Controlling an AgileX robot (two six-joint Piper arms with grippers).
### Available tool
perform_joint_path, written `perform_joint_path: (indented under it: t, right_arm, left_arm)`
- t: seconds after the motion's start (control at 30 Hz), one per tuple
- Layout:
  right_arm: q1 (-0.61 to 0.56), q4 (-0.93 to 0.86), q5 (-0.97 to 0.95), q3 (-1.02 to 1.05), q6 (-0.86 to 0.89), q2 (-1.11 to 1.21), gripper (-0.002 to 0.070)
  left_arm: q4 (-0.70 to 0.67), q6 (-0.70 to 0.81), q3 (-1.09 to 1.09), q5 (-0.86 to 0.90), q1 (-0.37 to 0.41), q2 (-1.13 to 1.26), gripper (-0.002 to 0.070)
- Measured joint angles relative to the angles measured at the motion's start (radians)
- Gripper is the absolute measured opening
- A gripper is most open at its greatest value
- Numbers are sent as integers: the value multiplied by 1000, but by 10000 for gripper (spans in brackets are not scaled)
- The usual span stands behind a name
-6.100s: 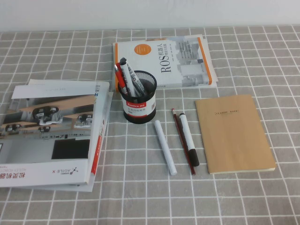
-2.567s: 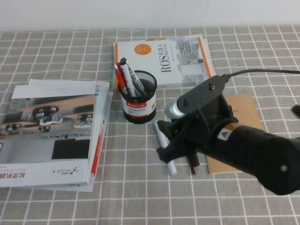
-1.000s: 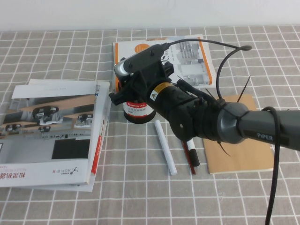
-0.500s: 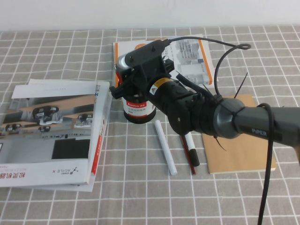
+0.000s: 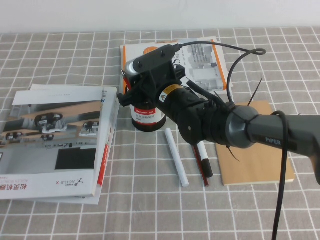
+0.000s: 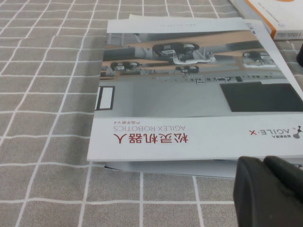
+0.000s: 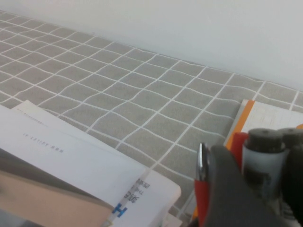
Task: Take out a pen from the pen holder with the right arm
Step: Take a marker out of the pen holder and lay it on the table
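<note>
Grey-capped marker (image 7: 263,142) stands roughly upright, cap up, in the pen holder (image 5: 148,118), which is mostly hidden beneath the right gripper (image 7: 261,189), whose jaws sit apart astride the marker. Left gripper (image 6: 265,187), pinched together, hovers by the AgileX brochure (image 6: 189,109).

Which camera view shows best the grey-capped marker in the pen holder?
The right wrist view: the marker stands close, between the right gripper's open fingers. In the high view the right arm hides it. The left wrist view shows only the left gripper beside the brochure.
</note>
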Motion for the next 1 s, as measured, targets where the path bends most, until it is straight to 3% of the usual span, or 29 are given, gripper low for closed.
perform_joint_path:
  t: [0.4,1.0]
  right_arm:
    - [0,2,6,0,0,0,130]
    - [0,2,40,0,0,-34,106]
  left_arm:
    - [0,0,0,0,0,0,-5]
    - [0,0,0,0,0,0,-5]
